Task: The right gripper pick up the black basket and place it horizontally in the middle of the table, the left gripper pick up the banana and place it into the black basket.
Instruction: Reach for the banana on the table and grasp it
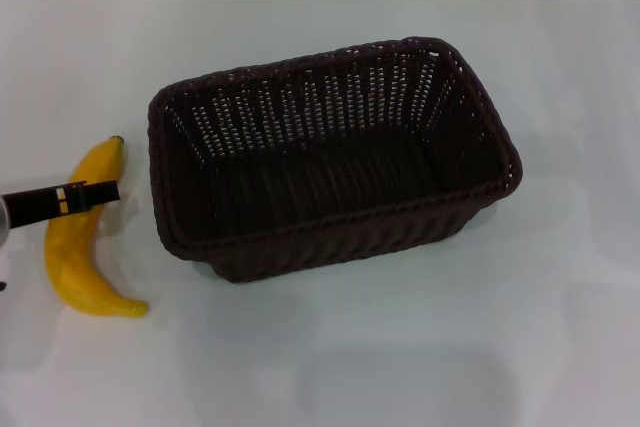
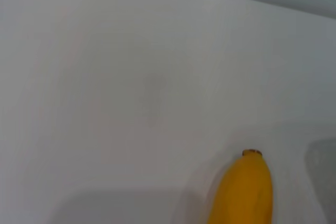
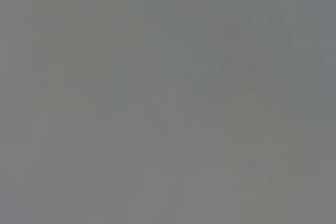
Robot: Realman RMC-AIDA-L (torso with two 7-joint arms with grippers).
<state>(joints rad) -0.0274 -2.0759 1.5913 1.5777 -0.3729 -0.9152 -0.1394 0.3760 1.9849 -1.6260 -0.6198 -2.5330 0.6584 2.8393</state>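
— Banana (image 1: pixel 80 232) where? 
— On the desk (image 1: pixel 400 347), left of the black basket (image 1: pixel 330 162), long axis running near to far, directly under the left gripper (image 1: pixel 100 192). 
— Jaws? 
— Cannot tell. Right gripper out of view.

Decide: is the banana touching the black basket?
Apart. The head view shows bare table between the banana and the black basket.
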